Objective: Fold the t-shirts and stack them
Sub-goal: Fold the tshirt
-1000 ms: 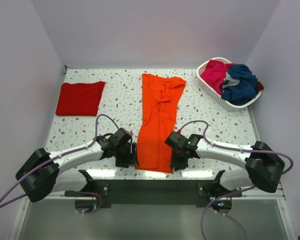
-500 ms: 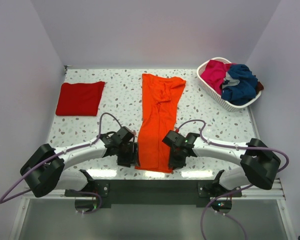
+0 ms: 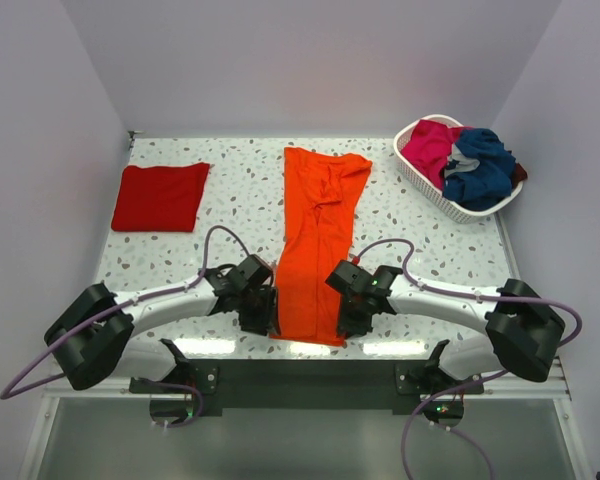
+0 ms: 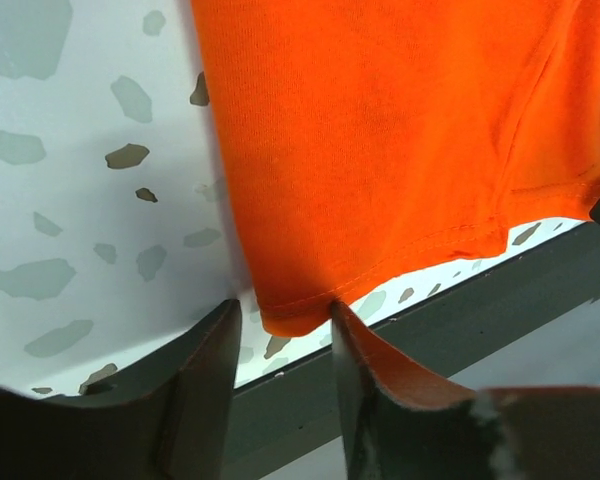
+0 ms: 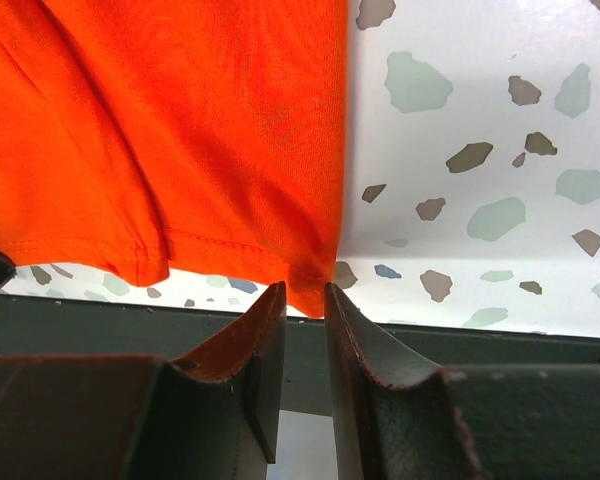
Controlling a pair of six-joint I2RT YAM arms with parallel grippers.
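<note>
Orange t-shirt (image 3: 315, 240), near corners at left tool (image 4: 282, 312) and right tool (image 5: 304, 293)

The large t-shirt (image 3: 318, 245) was plain bright orange, with no print, and the folded t-shirt (image 3: 160, 196) was a solid, darker red. The table (image 3: 240, 190) was white terrazzo, flecked with grey, grey-green and brown chips, and dark grey along its near edge. The basket (image 3: 420, 182) was white and held a magenta t-shirt (image 3: 428, 145) and a navy t-shirt (image 3: 483, 170); the arms (image 3: 170, 305) were white with black joints and purple cables (image 3: 220, 229).
</note>
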